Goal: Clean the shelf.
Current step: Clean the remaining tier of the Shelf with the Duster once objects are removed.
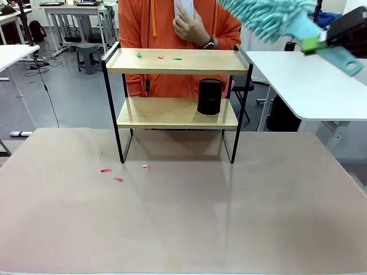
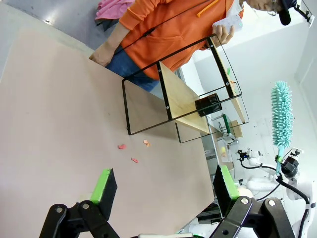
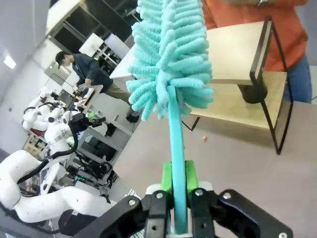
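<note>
Your right hand (image 1: 314, 43) grips the teal duster (image 1: 264, 17) at 1 o'clock, just above the shelf (image 1: 172, 61) at 12. Your left hand (image 2: 166, 184) gapes wide, empty. Scraps (image 1: 160, 57) lie on its top board, so the sweeping looks barely begun.

Teal duster (image 1: 264, 17), black-framed light-wood shelf (image 1: 172, 62), orange hoodie (image 1: 137, 23), black cylinder (image 1: 210, 96).

The left gripper (image 2: 164, 184), along the bottom edge of its wrist view, is black with two fingers, bright green pads (image 2: 104, 182) and silver screw heads at the joints. The right gripper (image 3: 178, 178), bottom centre, looks alike. The person (image 1: 137, 28), top centre, wears an orange hoodie with drawstrings, blue jeans and a dark wristwatch (image 1: 209, 42).
</note>
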`<state>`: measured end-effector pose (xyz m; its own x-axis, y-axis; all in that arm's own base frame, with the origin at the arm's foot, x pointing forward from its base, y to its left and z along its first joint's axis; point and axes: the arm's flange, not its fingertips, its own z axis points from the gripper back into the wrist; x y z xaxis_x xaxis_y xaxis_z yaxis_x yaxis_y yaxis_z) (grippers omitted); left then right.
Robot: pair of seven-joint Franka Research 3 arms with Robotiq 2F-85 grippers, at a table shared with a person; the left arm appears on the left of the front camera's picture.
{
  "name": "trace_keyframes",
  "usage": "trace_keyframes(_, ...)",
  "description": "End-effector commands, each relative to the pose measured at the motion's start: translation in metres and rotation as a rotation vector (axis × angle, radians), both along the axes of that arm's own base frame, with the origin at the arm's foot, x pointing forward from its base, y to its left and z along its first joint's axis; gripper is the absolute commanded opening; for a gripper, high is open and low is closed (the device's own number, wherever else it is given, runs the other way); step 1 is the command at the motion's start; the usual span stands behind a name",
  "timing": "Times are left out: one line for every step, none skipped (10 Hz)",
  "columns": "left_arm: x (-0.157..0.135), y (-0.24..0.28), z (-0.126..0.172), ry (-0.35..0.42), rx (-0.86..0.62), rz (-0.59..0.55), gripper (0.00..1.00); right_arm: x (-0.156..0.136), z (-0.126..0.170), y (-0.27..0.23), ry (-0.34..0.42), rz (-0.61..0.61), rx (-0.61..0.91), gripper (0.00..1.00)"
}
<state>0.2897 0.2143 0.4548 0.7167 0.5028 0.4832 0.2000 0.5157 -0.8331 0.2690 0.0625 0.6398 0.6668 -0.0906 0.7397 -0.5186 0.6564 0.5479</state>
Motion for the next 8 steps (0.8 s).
trace_keyframes(-0.001,-0.003,-0.001,-0.031,-0.002,0.002,1.00,-0.005,0.008,-0.022,-0.007,-0.034,0.046,0.13)
trace_keyframes(-0.001,-0.003,-0.001,-0.031,-0.002,0.002,1.00,-0.005,0.008,-0.022,-0.007,-0.034,0.046,0.13)
trace_keyframes(-0.001,-0.003,-0.001,-0.031,-0.002,0.002,1.00,-0.001,0.002,-0.008,-0.007,-0.006,0.010,0.13)
trace_keyframes(-0.001,-0.003,-0.001,-0.031,-0.002,0.002,1.00,0.010,0.004,-0.010,0.031,-0.044,-0.056,0.13)
trace_keyframes(-0.001,-0.003,-0.001,-0.031,-0.002,0.002,1.00,0.027,0.012,0.000,0.047,-0.028,-0.109,0.13)
trace_keyframes(-0.001,-0.003,-0.001,-0.031,-0.002,0.002,1.00,0.044,0.019,0.015,0.049,0.001,-0.176,0.13)
trace_keyframes(-0.001,-0.003,-0.001,-0.031,-0.002,0.002,1.00,0.062,0.024,0.029,0.066,0.002,-0.240,0.13)
trace_keyframes(-0.001,-0.003,-0.001,-0.031,-0.002,0.002,1.00,0.075,0.028,0.045,0.073,0.025,-0.296,0.13)
